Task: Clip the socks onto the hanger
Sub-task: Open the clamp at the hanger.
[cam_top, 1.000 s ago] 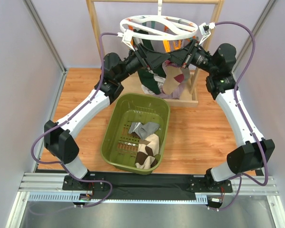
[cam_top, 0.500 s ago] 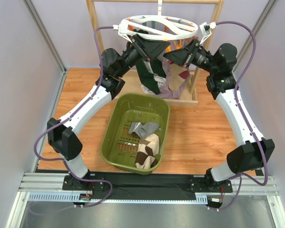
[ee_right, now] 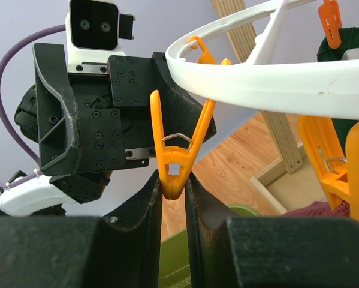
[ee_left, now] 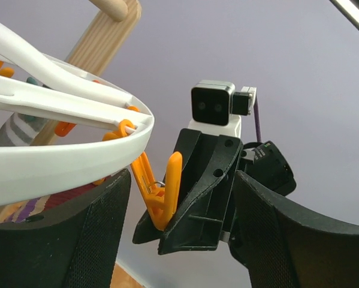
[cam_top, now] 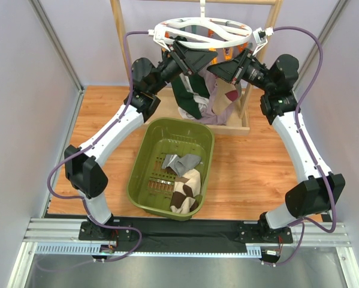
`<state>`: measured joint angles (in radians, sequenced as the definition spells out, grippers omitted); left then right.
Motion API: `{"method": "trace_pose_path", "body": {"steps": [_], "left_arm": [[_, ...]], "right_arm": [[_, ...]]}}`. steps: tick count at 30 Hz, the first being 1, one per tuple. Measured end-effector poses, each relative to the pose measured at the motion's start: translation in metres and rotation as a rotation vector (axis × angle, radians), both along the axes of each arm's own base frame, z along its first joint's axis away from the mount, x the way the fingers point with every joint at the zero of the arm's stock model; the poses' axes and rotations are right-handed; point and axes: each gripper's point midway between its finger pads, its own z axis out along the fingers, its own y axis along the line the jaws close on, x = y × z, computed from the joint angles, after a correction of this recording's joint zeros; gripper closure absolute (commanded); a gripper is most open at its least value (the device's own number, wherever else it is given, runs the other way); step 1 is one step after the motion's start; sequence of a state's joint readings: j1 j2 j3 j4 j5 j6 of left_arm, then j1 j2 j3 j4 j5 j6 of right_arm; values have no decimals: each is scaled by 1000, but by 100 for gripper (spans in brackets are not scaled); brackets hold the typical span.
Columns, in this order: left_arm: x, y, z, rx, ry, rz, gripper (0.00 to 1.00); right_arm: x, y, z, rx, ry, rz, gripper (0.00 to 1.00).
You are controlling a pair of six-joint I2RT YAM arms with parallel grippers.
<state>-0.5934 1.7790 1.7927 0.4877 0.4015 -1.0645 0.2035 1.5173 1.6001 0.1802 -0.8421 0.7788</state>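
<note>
The white ring hanger [cam_top: 167,37] hangs from the wooden rack, with orange clips dangling under its rim. In the right wrist view my right gripper [ee_right: 173,187] is shut on the lower tip of one orange clip [ee_right: 178,153] below the ring [ee_right: 323,84]. My left gripper [ee_left: 176,201] is open just opposite. Its wide-set fingers [ee_left: 53,240] stand either side of that clip [ee_left: 161,192] and the right fingers. A dark green sock [cam_top: 185,96] and a maroon and cream sock [cam_top: 224,96] hang beneath the ring. A grey sock [cam_top: 180,162] and an argyle sock [cam_top: 188,189] lie in the basket.
The olive-green slotted basket [cam_top: 144,144] sits on the wooden floor in front of the rack. The light wooden rack [cam_top: 117,36] has posts on both sides of the hanger and a base frame [cam_top: 246,123] behind the basket. Both arms reach up under the ring.
My left gripper has risen and moved right, closer to the clip held by the right gripper. The hanger ring has tipped and shifted slightly. The right gripper has kept its hold.
</note>
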Motion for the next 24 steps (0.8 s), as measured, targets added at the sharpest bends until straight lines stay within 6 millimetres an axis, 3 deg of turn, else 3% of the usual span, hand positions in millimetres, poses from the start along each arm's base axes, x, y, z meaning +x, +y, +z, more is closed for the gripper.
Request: {"method": "trace_pose_path", "body": {"steps": [7,16,24], "left_arm": [[0,-1,-1,5,5,-2,15],[4,1,-17,47,52,31,13],[10,-8,-16,-5,60,-17,22]], "right_arm": [[0,0,0,0,0,0,100],[-4,2,0,-6,-4,25,100],[-6,3,-1,-8,-5,32,100]]}}
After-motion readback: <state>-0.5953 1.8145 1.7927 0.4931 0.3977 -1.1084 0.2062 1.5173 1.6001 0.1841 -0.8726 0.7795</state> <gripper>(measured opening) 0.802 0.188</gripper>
